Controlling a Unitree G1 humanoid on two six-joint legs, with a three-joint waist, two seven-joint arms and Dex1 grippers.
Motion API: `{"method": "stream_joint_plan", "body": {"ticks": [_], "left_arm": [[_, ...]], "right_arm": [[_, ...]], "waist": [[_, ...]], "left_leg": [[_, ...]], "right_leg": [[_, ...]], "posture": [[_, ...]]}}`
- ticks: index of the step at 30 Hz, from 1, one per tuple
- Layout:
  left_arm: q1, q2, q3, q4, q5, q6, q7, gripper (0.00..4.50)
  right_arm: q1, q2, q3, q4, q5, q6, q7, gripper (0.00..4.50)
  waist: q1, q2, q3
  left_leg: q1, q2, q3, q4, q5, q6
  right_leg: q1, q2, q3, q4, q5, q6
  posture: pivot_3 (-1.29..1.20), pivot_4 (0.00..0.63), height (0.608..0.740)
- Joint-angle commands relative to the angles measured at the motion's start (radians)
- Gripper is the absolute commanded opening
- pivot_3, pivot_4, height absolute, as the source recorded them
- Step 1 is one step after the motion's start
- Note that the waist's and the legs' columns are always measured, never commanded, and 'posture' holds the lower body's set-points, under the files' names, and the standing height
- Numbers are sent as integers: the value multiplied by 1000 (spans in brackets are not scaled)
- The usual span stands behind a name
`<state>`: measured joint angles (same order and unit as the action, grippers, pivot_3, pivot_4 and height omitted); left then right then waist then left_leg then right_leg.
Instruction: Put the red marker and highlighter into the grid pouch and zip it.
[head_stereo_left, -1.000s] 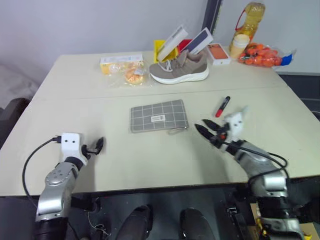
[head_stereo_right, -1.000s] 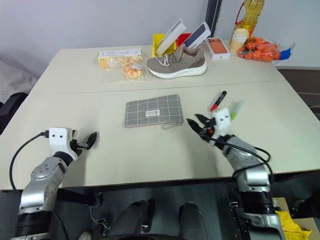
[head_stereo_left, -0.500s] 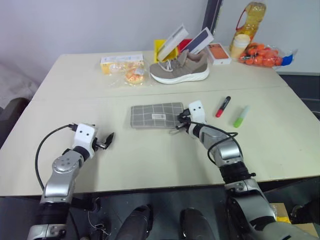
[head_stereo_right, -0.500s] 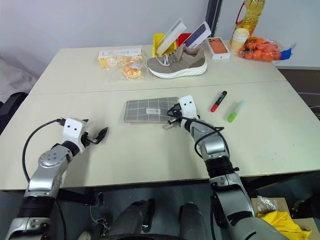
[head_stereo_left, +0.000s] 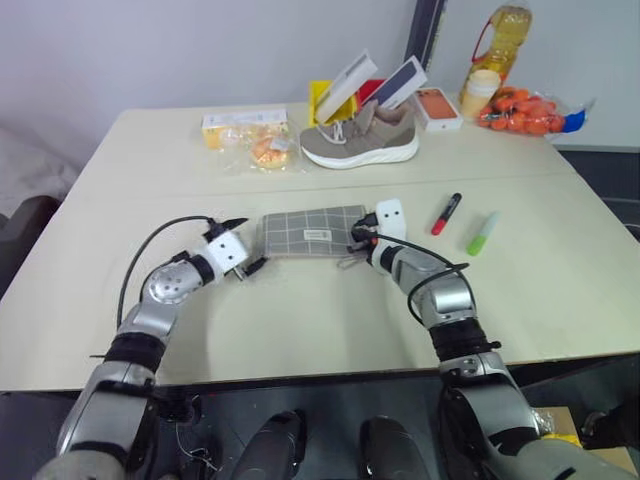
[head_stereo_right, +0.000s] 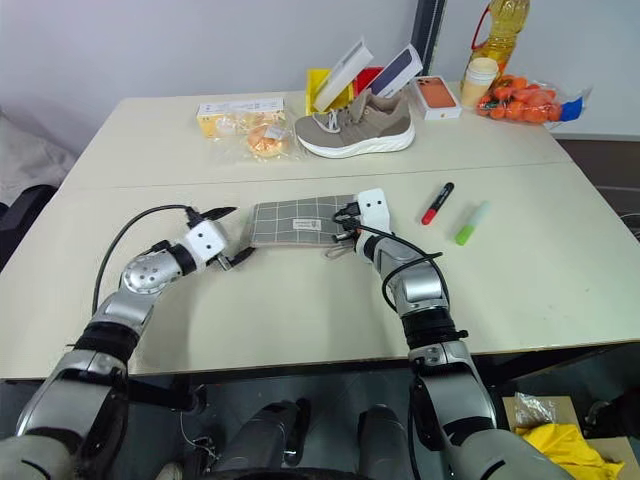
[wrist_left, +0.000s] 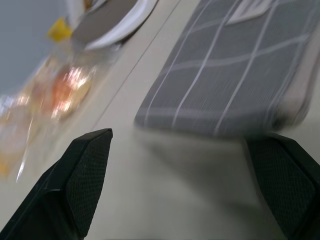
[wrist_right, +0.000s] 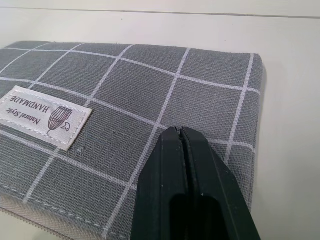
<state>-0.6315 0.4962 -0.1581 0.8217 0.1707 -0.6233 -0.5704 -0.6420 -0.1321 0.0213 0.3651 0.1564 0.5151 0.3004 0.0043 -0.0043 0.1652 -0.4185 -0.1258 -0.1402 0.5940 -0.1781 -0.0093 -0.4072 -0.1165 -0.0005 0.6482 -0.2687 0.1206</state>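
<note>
The grid pouch (head_stereo_left: 312, 230) lies flat at mid-table, its white label (wrist_right: 44, 116) facing up. My right gripper (head_stereo_left: 358, 241) is shut, and its joined fingertips (wrist_right: 179, 137) rest on the fabric at the pouch's right end; whether anything is pinched between them I cannot tell. My left gripper (head_stereo_right: 233, 236) is open at the pouch's left end, its fingers (wrist_left: 82, 172) spread wide just short of that end (wrist_left: 220, 95). The red marker (head_stereo_left: 446, 213) and the highlighter (head_stereo_left: 482, 233) lie on the table to the right of the pouch, apart from both grippers.
At the back of the table stand a beige shoe (head_stereo_left: 360, 140), tilted boxes (head_stereo_left: 372, 82), snack packets (head_stereo_left: 248, 135), an orange box (head_stereo_left: 437, 106), a yellow bottle (head_stereo_left: 498, 42) and a bag of oranges (head_stereo_left: 525, 110). The pouch's zip cord (head_stereo_right: 340, 250) trails toward me.
My left arm has swung in to the right and rolled, bringing its open gripper to the pouch's left end. My right gripper reached the pouch's right end, shut, and then stayed there.
</note>
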Motion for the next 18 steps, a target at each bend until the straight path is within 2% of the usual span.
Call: {"method": "stream_joint_plan", "body": {"ticks": [1,4,6,7,8,14,15,18], "left_arm": [[-88,-8,-70,155,95,-136,16,4500],[-145,-8,-99,250,145,-211,59,4500],[-176,-10,-115,299,177,-259,96,3967],[-186,-11,-117,317,184,-279,110,3618],[-197,-15,-117,330,184,-297,117,3028],[-225,-23,-115,369,196,-335,132,306],[-225,-25,-110,372,191,-337,133,71],[-214,-32,-86,366,154,-340,110,71]], "right_arm": [[22,15,12,-60,-4,15,-6,68],[41,19,17,-90,-9,24,-14,68],[51,20,19,-103,-12,26,-18,0],[54,21,19,-109,-12,28,-20,0],[58,23,20,-115,-14,31,-22,0],[68,23,18,-137,-18,40,-26,0],[68,23,17,-140,-18,39,-25,0],[60,23,6,-149,-15,11,-26,0]], "waist": [[1,0,0],[-1,0,0],[-1,0,0],[-3,0,0],[-5,0,0],[-17,0,0],[-18,0,0],[-20,0,0]], "left_leg": [[0,0,0,0,0,0],[0,-1,0,0,0,0],[0,-1,0,0,0,0],[0,-1,-1,0,0,0],[0,-1,-1,0,0,0],[0,-1,-1,0,0,0],[0,-1,-1,0,0,0],[0,-1,-1,0,0,0]], "right_leg": [[0,0,0,0,0,0],[0,0,0,1,0,0],[0,0,0,1,0,1],[0,0,0,1,0,1],[0,0,0,1,0,1],[0,0,-1,2,0,1],[0,0,-1,2,0,1],[0,0,-1,2,0,1]], "posture": [[0,150,740],[0,150,740],[0,150,740],[0,150,740],[0,150,740],[0,150,740],[0,150,740],[0,150,740]]}}
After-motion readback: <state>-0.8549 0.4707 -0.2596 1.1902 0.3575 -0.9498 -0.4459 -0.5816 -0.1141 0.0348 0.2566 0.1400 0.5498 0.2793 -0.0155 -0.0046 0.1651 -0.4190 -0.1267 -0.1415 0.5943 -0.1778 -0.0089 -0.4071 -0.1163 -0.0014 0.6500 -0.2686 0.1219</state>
